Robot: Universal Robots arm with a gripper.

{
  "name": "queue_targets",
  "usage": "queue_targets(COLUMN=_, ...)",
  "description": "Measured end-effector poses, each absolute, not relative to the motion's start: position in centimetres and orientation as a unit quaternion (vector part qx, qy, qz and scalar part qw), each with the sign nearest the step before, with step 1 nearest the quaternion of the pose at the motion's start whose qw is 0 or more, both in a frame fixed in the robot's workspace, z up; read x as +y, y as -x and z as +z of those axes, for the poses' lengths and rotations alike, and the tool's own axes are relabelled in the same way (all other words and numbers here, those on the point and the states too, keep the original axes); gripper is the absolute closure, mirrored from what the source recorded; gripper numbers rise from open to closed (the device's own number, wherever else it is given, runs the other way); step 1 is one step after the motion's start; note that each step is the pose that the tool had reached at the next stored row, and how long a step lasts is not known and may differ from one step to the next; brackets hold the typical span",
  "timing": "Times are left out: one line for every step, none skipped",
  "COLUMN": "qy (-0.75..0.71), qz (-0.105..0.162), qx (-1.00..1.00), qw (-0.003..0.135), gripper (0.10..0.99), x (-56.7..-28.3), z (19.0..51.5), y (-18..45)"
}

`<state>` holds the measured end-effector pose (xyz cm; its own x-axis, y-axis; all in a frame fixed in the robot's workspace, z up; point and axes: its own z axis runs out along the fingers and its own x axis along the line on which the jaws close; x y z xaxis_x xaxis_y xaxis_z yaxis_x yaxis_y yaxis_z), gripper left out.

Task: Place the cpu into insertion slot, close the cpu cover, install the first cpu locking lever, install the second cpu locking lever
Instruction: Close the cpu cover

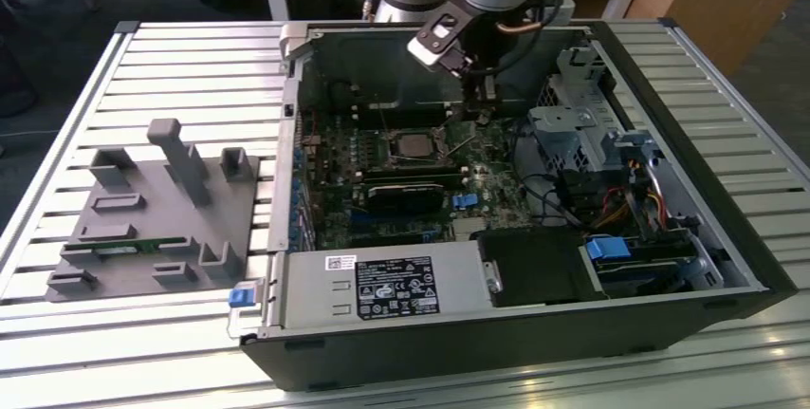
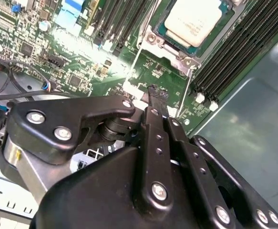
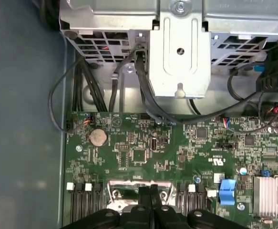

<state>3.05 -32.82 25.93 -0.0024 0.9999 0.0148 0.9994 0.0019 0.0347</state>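
Note:
The cpu (image 2: 193,21) lies flat in the socket on the green motherboard (image 2: 77,62), its pale metallic top showing through the window of the cpu cover (image 2: 163,48). That cover is a metal frame lying down around the chip. In the exterior view the socket with the cpu (image 1: 413,146) sits mid-board, and my gripper (image 1: 475,117) hangs just to its right. The black fingers (image 2: 154,119) are pressed together with nothing between them, so my gripper (image 2: 157,91) is shut just off one corner of the frame. In the first wrist view the fingertips (image 3: 150,193) hover over the socket's metal edge (image 3: 124,193). I can make out the locking levers.
The open computer case (image 1: 708,191) lies on a slatted table. A drive cage (image 1: 570,124) with cables stands at the exterior view's right, a power supply (image 1: 379,286) at the front, and a black card (image 1: 405,195) below the socket. A grey fixture (image 1: 165,210) sits outside the case.

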Motion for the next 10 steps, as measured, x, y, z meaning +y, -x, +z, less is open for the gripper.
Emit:
queue_targets(qy=-0.706, qz=0.017, qx=0.708, qw=0.007, gripper=0.980, x=-32.8, z=25.9, y=-3.1)
queue_targets(qy=-0.706, qz=0.017, qx=0.708, qw=0.007, gripper=0.980, x=-32.7, z=25.9, y=-3.2)
queue_targets(qy=-0.706, qz=0.017, qx=0.708, qw=0.007, gripper=0.980, x=-32.6, z=25.9, y=-3.2)
queue_targets(qy=-0.706, qz=0.017, qx=0.708, qw=0.007, gripper=0.980, x=-32.5, z=25.9, y=-3.3)
queue_targets(qy=-0.706, qz=0.017, qx=0.708, qw=0.007, gripper=0.980, x=-32.4, z=25.9, y=-3.4)
queue_targets(qy=-0.706, qz=0.017, qx=0.708, qw=0.007, gripper=0.980, x=-32.4, z=25.8, y=-3.6)
queue_targets(qy=-0.706, qz=0.017, qx=0.708, qw=0.007, gripper=0.980, x=-32.3, z=25.8, y=-3.7)
queue_targets(qy=-0.706, qz=0.017, qx=0.708, qw=0.007, gripper=0.980, x=-32.2, z=25.8, y=-3.9)
queue_targets(qy=-0.706, qz=0.017, qx=0.708, qw=0.007, gripper=0.980, x=-32.2, z=25.8, y=-4.0)
queue_targets(qy=-0.706, qz=0.017, qx=0.708, qw=0.007, gripper=0.980, x=-32.2, z=25.8, y=-4.2)
